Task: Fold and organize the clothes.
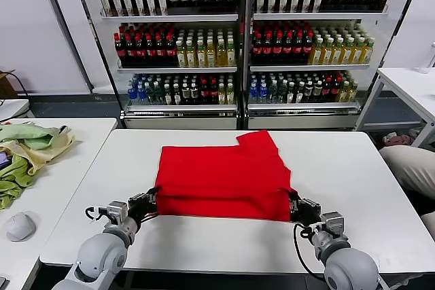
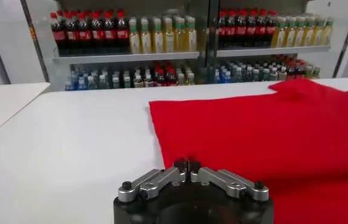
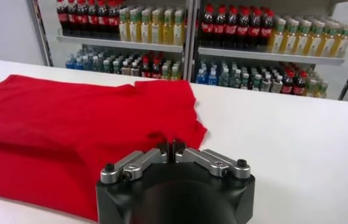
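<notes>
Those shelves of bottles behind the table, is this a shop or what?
Probably a mock shop set up as a test room: glass-fronted drink coolers stocked with bottles, but plain white tables in front, one bearing a red T-shirt, another some loose cloths.

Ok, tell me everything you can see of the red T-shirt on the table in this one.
The red T-shirt is plain bright red, cotton-looking cloth with no print showing. It lies on the white table with its near part held up between the grippers, partly folded into a rough rectangle, one sleeve sticking out toward the drinks shelves. The left gripper sits shut at its near left corner and the right gripper shut at its near right corner; both pinch the cloth.
</notes>
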Controlling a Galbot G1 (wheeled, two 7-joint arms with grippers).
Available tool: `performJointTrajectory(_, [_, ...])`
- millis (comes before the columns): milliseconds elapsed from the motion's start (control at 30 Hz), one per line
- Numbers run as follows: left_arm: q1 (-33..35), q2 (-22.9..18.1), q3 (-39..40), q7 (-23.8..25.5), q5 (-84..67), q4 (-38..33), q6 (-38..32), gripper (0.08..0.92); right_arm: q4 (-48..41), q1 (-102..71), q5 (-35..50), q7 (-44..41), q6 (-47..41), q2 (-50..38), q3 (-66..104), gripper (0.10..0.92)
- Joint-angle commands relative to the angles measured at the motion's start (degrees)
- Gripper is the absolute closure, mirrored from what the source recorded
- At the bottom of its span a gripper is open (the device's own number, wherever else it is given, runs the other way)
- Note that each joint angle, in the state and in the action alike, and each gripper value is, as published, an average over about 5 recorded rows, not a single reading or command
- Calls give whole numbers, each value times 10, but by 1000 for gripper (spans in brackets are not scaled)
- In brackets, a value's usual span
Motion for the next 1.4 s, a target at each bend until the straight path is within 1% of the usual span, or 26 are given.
performJointTrajectory(33, [-11,-4,2,0,24,26,1,893,-14,13,-11,7,-17,8,-12,844])
performJointTrajectory(100, [-13,-7,4,-1,31,33,-1,855,-13,11,-14,5,-20,9,-11,797])
performJointTrajectory(233, [-16,-7,1,-2,37,45,-13,737,1,-3,-21,4,-31,5,6,676])
performJointTrajectory(333, [-9,1,-8,-4,40,36,-19,650,29,-30,-21,0,-41,-6,33,590])
performJointTrajectory(433, [13,17,-23,-7,39,3,-21,564,55,-64,-22,-8,-45,-17,63,503])
performJointTrajectory(600, [68,41,-50,-22,8,-77,-10,425,75,-100,-20,-15,-43,-22,100,365])
performJointTrajectory(700, [94,43,-54,-35,-17,-115,2,339,71,-109,-21,-12,-40,-13,92,280])
performJointTrajectory(767, [106,40,-50,-40,-23,-128,9,278,62,-112,-26,-10,-37,-2,79,234])
performJointTrajectory(867, [117,30,-39,-41,-22,-126,20,208,46,-110,-32,-6,-31,13,60,207])
performJointTrajectory(933, [124,25,-33,-40,-18,-117,30,186,37,-106,-32,-3,-29,19,52,204])
performJointTrajectory(1067, [124,21,-32,-35,-11,-96,40,178,25,-94,-24,4,-27,26,41,203])
performJointTrajectory(1267, [81,14,-38,-37,-22,-59,35,177,13,-78,-11,12,-29,32,29,203])
performJointTrajectory(1400, [69,14,-39,-37,-22,-48,34,183,5,-73,5,13,-31,34,26,211])
